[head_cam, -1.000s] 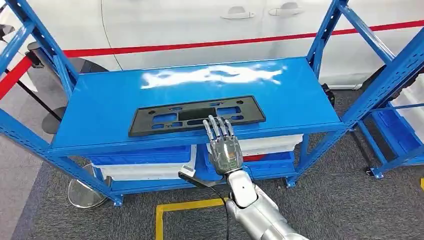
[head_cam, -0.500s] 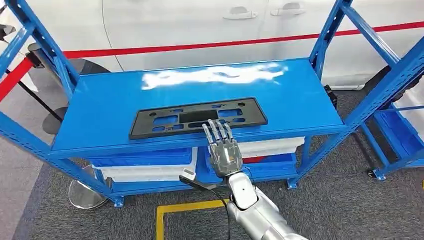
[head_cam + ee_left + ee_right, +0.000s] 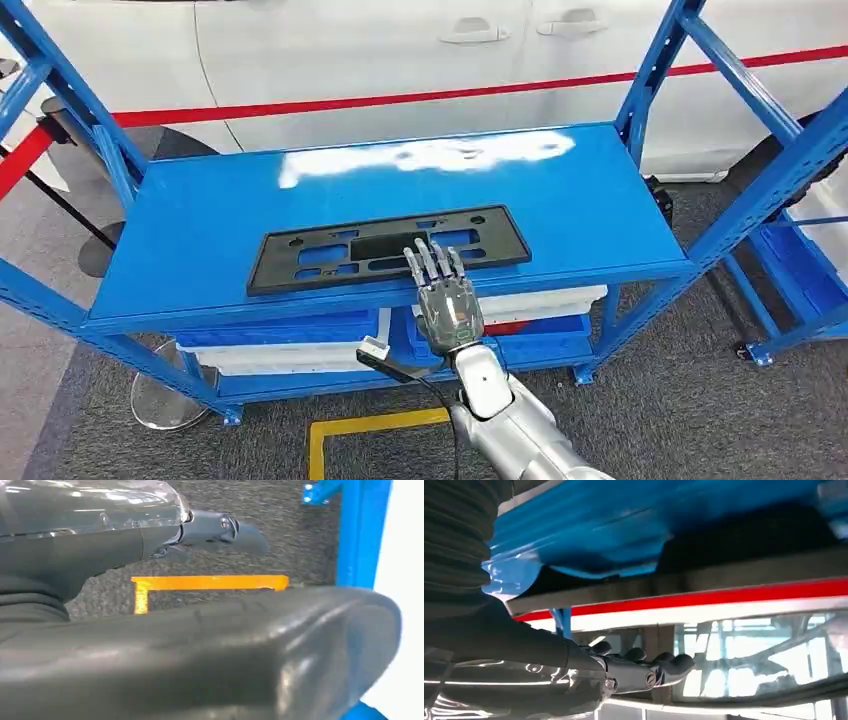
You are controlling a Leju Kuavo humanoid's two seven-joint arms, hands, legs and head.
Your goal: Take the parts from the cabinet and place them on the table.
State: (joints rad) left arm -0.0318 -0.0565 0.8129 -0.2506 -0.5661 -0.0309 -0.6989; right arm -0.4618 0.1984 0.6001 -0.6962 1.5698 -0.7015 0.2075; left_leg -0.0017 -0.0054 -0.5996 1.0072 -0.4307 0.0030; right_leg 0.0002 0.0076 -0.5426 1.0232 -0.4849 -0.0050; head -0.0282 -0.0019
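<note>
Right silver arm point(image 3: 515, 430) reaches up and forward; right hand point(image 3: 447, 298) flat, fingers point(image 3: 430, 260) straight, slightly apart, holding nothing. Left hand point(image 3: 200, 650) close, blurred.

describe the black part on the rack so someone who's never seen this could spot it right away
Find the blue metal rack standing in front of the white car with the red stripe. On its top shelf, near the front edge, lies a flat black rectangular plastic frame with cut-out slots, long side along the shelf. It is the one dark thing on that shelf, and the right hand reaches over its front edge.
</note>
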